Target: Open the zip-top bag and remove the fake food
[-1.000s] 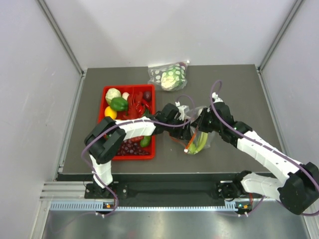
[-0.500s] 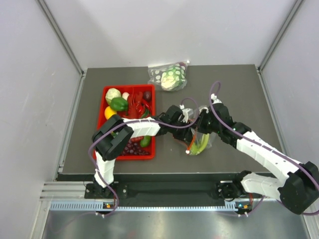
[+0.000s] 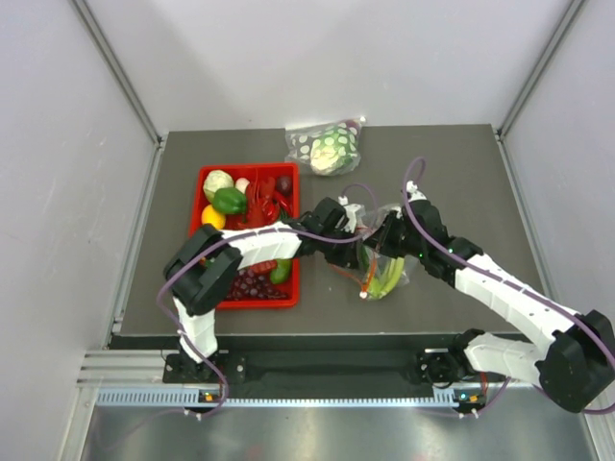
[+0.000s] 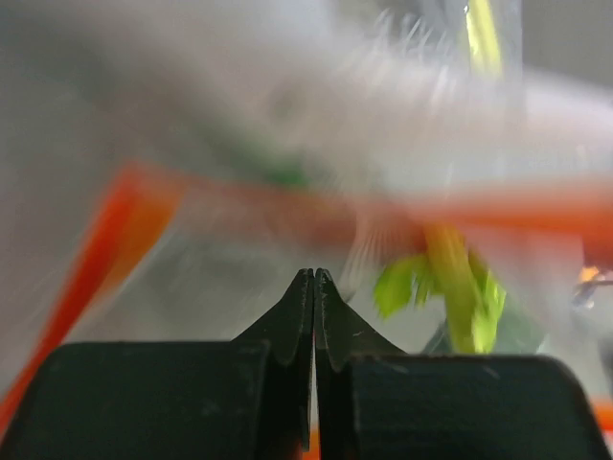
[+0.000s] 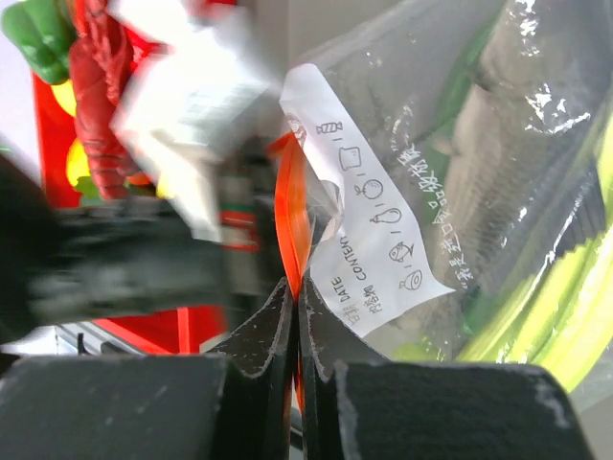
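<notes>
Since both pairs of fingers are pressed together right at the mouth of the zip-top bag (image 3: 389, 271), which sits on the table (image 3: 452, 173) just right of the red tray (image 3: 204, 178), we reckon the risky bit is the pull-apart. The right gripper (image 5: 295, 287) has its fingertips pinched on the orange zip strip (image 5: 290, 206), just beside the white label (image 5: 369, 225), so that side looks decent. The left gripper (image 4: 314, 280) is the worry. Its fingers are closed tight with no gap, but the wrist view is so smeared we can't tell if any plastic is actually caught between them or if they're closed on air in front of the strip. If it's air, pulling away does nothing and the seal won't open. If both grippers have the same lip, the whole bag just gets dragged or lifted, and the celery-like stalk (image 4: 450, 278) and grey fish (image 5: 522, 125) go along for the ride. Crinkly film is slippery too, so a thin pinch could slide out mid-pull. And a wide swing from the left arm could clip the tray it reaches across.
</notes>
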`<state>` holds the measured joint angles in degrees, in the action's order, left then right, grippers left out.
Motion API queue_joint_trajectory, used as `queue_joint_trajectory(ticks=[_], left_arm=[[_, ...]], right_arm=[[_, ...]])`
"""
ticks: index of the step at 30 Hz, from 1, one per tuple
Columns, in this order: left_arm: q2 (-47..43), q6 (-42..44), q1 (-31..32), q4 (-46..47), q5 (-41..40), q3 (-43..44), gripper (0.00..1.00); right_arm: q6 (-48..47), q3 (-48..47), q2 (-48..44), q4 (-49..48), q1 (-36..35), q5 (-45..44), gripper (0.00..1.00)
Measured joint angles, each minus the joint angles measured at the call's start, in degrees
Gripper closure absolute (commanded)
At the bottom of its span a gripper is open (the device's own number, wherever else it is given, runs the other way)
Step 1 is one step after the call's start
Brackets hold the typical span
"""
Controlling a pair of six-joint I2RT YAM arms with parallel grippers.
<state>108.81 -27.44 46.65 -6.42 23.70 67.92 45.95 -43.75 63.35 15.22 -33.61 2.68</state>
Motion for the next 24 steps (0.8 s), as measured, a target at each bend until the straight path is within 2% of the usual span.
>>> queue_joint_trajectory(ticks=[8, 15, 16, 19, 20, 22, 23, 24], left_arm=[[-12.0, 2.7, -3.2, -6.2, -3.7, -3.1, 1.00], [-12.1, 1.4, -2.5, -6.0, -1.9, -3.1, 0.97], [-11.4, 0.9, -2.1, -5.7, -1.5, -2.9, 0.90], [-8.9, -0.1, -0.8, -5.1, -0.4, -1.5, 0.82], [-8.0, -0.4, -0.3, -4.4, -0.2, -1.1, 0.69], [-6.5, -1.1, 0.5, -3.1, 0.6, -0.6, 0.59], [-6.1, -1.6, 0.8, -2.4, 0.9, -0.6, 0.51], [-5.7, -2.1, 1.1, -1.6, 1.2, -0.6, 0.49]], right_arm=[[0.1, 0.7, -1.2, 0.3, 0.0, -0.5, 1.00], [-1.1, 0.7, -2.1, 2.3, 0.0, -2.8, 1.00], [-1.4, 0.6, -2.7, 3.0, 0.0, -3.6, 1.00], [-2.4, 0.4, -5.0, 5.1, 0.0, -5.8, 1.00], [-2.7, 0.2, -5.7, 5.9, 0.0, -6.4, 1.00], [-3.1, -0.4, -6.5, 6.7, 0.0, -7.3, 1.00], [-3.3, -0.6, -6.8, 7.0, 0.0, -7.6, 1.00], [-3.3, -0.6, -7.1, 7.0, 0.0, -7.7, 1.00]])
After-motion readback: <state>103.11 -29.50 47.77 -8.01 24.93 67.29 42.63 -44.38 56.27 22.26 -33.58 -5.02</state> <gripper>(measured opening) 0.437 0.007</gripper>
